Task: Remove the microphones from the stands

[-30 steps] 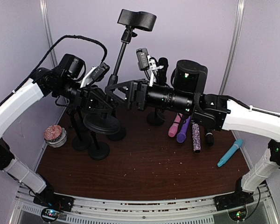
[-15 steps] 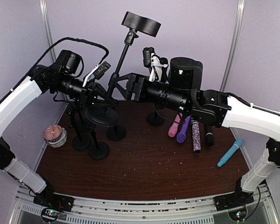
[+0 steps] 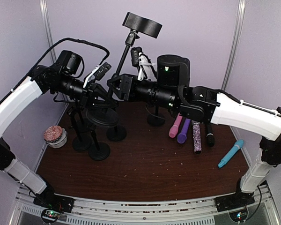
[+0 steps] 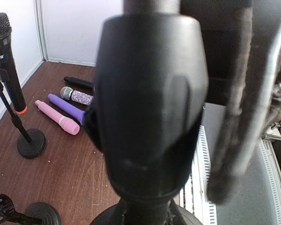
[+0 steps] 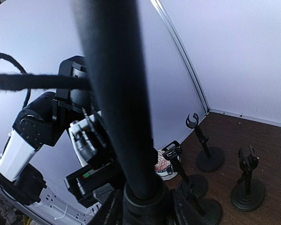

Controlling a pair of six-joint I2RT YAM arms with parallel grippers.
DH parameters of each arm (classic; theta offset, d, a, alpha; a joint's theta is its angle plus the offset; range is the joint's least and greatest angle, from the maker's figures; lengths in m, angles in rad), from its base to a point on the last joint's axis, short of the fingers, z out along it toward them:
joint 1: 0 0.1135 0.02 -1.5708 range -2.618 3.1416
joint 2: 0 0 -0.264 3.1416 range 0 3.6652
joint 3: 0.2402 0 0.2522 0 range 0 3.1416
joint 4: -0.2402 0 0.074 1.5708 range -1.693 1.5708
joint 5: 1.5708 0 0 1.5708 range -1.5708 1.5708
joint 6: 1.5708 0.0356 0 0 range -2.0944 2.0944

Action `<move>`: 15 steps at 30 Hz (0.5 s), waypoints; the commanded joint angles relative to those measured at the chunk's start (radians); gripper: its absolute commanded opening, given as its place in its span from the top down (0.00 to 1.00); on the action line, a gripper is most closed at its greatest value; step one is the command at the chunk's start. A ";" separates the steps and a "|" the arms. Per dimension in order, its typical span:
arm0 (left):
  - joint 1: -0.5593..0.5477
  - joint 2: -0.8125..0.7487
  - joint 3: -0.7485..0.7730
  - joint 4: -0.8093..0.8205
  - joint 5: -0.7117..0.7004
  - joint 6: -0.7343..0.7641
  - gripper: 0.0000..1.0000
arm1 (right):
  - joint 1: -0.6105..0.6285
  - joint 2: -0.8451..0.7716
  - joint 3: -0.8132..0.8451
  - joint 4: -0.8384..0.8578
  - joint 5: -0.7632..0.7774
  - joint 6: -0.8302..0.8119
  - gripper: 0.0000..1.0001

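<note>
A black stand hangs in the air between both arms: round base (image 3: 103,116) low, thin pole (image 3: 122,61) rising to a black disc-shaped head (image 3: 140,24). My left gripper (image 3: 102,98) is shut on this stand just above the base, and its thick collar (image 4: 150,103) fills the left wrist view. My right gripper (image 3: 113,86) is closing on the pole, with a finger on each side of a collar (image 5: 145,199). The microphone (image 4: 4,56), black with an orange ring, stands in another stand (image 4: 30,143) at the back. In the top view my right arm hides it.
Pink (image 3: 174,126), purple (image 3: 183,131), glittery (image 3: 196,138), black (image 3: 210,138) and blue (image 3: 230,153) microphones lie loose on the right of the brown table. Empty stands (image 3: 99,151) (image 3: 81,143) (image 3: 117,133) crowd the left. A small patterned cup (image 3: 55,136) sits by the left wall.
My right gripper slid left along the raised stand and is closing on its pole. The left gripper turned the stand's base slightly, and the disc head tilted.
</note>
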 commanded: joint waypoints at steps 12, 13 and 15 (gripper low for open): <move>0.006 0.007 0.053 0.006 0.256 0.007 1.00 | -0.060 -0.119 -0.114 0.266 -0.475 -0.022 1.00; 0.006 0.009 0.052 0.006 0.283 0.002 1.00 | -0.060 -0.122 -0.110 0.276 -0.514 -0.027 1.00; 0.005 0.012 0.053 0.007 0.317 -0.006 1.00 | -0.061 -0.122 -0.099 0.294 -0.594 -0.029 1.00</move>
